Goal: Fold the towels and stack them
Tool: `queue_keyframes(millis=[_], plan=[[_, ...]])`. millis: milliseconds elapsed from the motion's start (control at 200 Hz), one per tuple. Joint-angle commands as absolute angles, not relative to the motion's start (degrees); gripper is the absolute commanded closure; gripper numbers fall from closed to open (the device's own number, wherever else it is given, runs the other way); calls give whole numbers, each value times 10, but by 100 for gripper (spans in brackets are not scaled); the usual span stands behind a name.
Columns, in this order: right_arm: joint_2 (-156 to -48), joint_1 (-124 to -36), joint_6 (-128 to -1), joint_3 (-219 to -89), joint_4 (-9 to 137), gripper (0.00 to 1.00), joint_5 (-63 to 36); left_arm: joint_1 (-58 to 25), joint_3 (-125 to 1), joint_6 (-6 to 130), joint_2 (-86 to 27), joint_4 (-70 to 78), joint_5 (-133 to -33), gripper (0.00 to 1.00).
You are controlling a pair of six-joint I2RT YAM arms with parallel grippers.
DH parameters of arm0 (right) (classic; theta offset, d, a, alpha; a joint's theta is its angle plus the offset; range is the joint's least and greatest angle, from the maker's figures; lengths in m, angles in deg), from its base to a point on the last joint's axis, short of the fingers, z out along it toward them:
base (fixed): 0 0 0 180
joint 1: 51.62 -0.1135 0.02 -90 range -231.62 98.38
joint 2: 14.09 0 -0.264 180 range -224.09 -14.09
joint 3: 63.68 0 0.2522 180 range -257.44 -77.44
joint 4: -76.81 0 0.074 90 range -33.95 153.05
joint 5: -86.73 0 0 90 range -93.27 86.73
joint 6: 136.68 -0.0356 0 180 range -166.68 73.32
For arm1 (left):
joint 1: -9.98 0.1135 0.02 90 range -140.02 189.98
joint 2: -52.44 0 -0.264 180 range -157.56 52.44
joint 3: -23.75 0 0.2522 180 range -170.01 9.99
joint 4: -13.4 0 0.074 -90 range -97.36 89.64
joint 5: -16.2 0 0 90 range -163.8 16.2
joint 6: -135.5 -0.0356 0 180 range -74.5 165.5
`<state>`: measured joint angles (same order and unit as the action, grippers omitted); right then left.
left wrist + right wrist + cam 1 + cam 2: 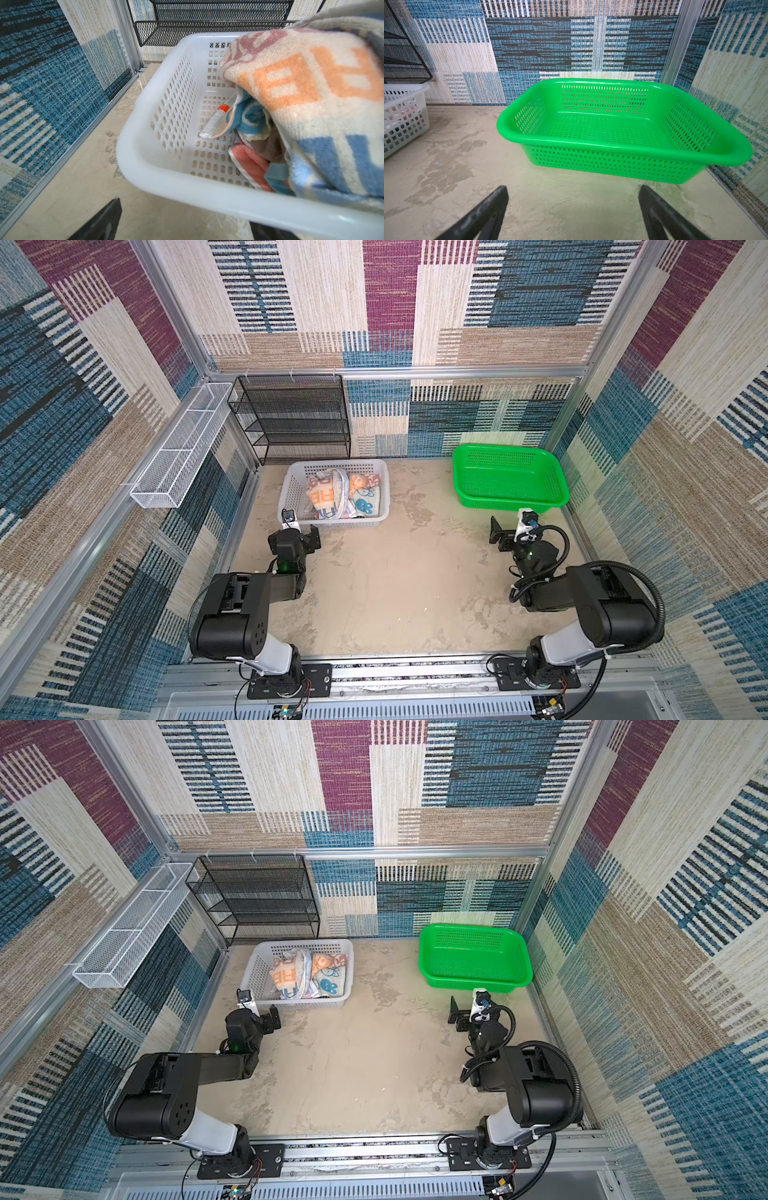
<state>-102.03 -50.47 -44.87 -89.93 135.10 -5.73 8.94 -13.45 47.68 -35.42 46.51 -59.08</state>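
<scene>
Nearest us, both pincers are spread wide and empty. The left pincer (312,538) sits left of centre in both top views, just short of the near rim of the white basket (332,526). The right pincer (574,209) sits right of centre, facing the green basket (511,504). Between them bare tabletop (395,585) fills mid-frame, so there's plenty of folding room. The towels (343,495) lie bunched in the white basket, upper left of centre, with the striped lettered towel (311,93) on top; we judge nothing is folded yet. We'd lift the left pincer over the rim, pinch one corner of that top towel only, and raise it clear so the basket doesn't drag. The green basket, upper right, is empty. The black mesh rack (291,418) stands just behind the white basket, so there's little room at the back.
</scene>
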Motion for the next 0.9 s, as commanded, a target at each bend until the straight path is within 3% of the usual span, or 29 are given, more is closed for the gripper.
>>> queue_keyframes(millis=[0,716,896], plan=[[-1019,-506,-452,-900,1356,0,-58,89,-136,473,-355,476,-592,1],[-1017,-505,-451,-897,1359,0,-63,88,-132,470,-351,483,-591,4],[-960,-506,-457,-912,1280,0,-47,86,-102,465,-329,521,-597,5]])
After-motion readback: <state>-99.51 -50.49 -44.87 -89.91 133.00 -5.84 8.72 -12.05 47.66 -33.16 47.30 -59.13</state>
